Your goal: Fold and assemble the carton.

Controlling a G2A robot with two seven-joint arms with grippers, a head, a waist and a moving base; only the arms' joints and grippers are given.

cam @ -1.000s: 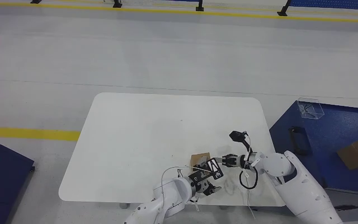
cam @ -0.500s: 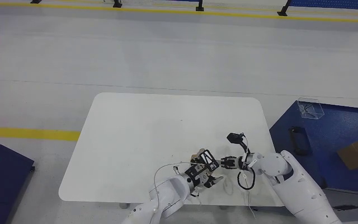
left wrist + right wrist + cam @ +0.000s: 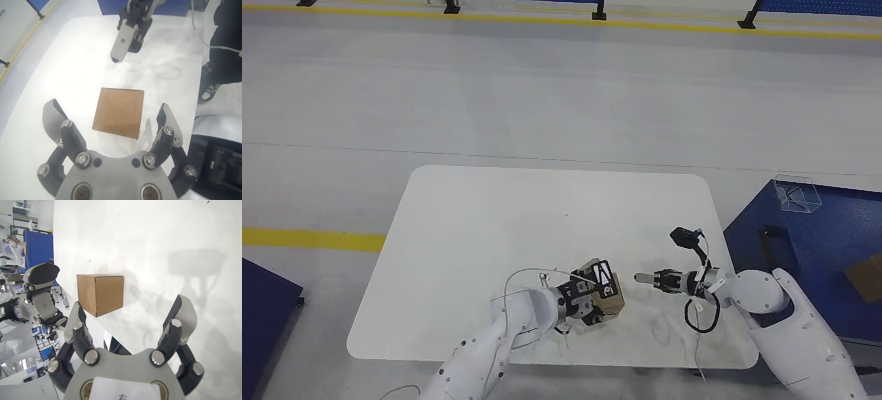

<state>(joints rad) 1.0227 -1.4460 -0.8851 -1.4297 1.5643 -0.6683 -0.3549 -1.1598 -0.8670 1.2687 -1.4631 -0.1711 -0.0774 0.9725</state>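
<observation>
A closed brown carton [image 3: 119, 113] stands on the white table [image 3: 492, 230] near its front edge; it is a small cube with its flaps folded in. My left gripper [image 3: 108, 104] hovers just above it, open, with one finger on each side and not touching. From above, the carton [image 3: 609, 303] peeks out beside the left gripper [image 3: 592, 287]. My right gripper [image 3: 128, 303] is open and empty, a short way to the right of the carton [image 3: 100, 294] and pointing at it. The right gripper [image 3: 646, 278] is low over the table.
A blue cabinet [image 3: 812, 250] with a clear box [image 3: 797, 193] on it stands right of the table. The table's front edge [image 3: 542, 358] lies close in front of the carton. A white cable [image 3: 697, 315] hangs from the right wrist.
The left gripper has swung from the front edge up and over the carton. The right arm has drawn back a little to the right. The carton now stands squarely closed.
</observation>
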